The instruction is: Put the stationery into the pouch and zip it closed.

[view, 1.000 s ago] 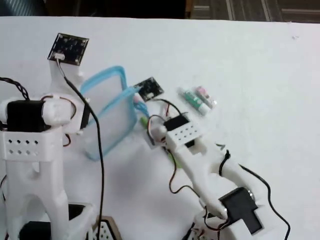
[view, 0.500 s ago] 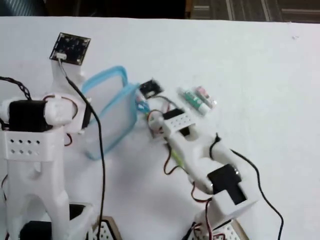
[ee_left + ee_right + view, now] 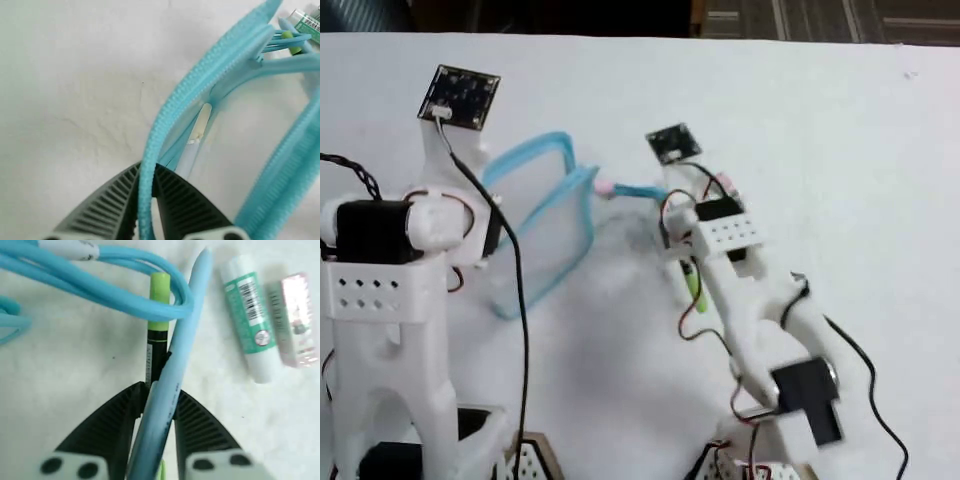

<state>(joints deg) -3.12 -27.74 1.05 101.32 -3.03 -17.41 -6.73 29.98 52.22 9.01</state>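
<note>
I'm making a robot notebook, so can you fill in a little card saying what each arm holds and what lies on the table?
Left gripper: fingers shut on the pouch zipper edge
Right gripper: fingers shut on blue pen and green pen
Pouch state: unzipped, mouth open
Lying on table: glue stick and pink block, side by side, outside the pouch

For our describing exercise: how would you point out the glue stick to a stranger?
On the white table, find the right gripper, shut on a light blue pen near the blue-edged pouch. Two short items lie side by side next to that pen; the glue stick is the white, green-labelled tube, not the pink block.
</note>
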